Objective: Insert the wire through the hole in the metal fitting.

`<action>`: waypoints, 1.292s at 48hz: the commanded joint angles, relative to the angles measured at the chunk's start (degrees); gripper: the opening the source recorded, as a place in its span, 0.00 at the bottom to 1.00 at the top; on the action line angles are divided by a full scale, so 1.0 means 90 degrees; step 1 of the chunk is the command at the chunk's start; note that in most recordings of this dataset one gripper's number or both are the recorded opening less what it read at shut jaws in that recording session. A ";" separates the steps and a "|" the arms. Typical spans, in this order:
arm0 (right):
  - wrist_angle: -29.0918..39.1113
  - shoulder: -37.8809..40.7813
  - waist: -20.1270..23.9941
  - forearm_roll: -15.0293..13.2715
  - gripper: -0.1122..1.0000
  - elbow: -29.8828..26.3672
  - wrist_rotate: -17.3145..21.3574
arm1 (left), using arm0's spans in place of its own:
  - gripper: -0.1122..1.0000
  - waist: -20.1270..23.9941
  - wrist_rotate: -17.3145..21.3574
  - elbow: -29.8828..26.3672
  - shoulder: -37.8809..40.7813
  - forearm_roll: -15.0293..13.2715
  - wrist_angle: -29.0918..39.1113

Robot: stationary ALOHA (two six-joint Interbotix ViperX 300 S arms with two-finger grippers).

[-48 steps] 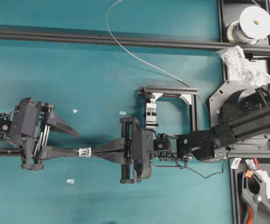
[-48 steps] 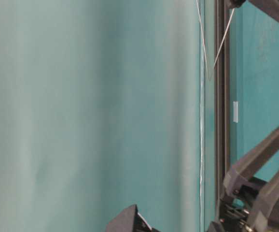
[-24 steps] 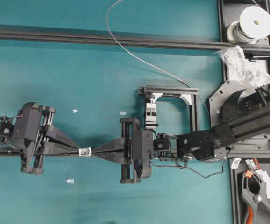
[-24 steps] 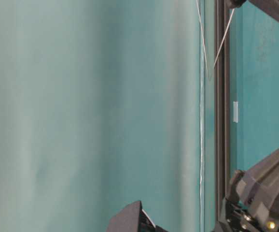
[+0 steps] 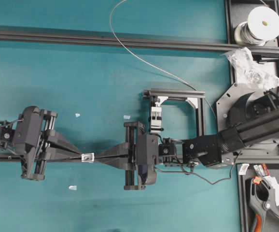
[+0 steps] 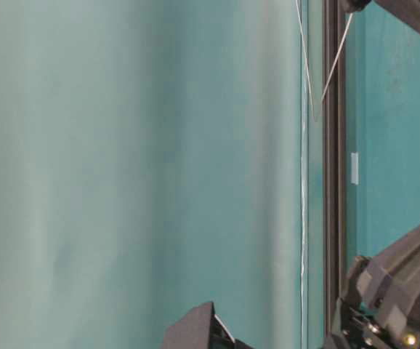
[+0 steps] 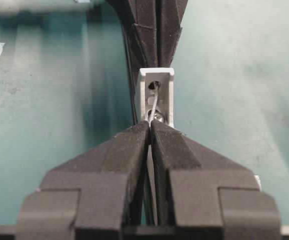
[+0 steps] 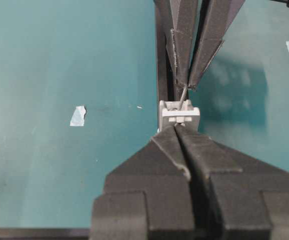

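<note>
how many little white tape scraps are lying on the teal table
3: one tape scrap above the left gripper, one above the right gripper, one below the fitting. Others may be hidden under the arms.

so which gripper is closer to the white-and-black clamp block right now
Right. The right gripper, shut on the wire beside the metal fitting, has its tips below-left of the white-and-black clamp block. The left gripper, pinching the wire, sits farther left, beyond the fitting.
</note>
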 commanded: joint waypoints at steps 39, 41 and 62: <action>0.0313 -0.0557 0.0020 -0.0029 0.88 0.0059 -0.0020 | 0.01 -0.0176 -0.0244 0.0703 -0.0859 0.0000 0.0088; 0.0313 -0.0557 0.0020 -0.0020 0.88 0.0059 -0.0020 | 0.01 -0.0205 -0.0244 0.0791 -0.0937 0.0000 0.0078; 0.0322 -0.0557 0.0020 -0.0029 0.88 0.0127 -0.0020 | 0.01 -0.0410 -0.0264 0.1484 -0.1543 -0.0010 0.0332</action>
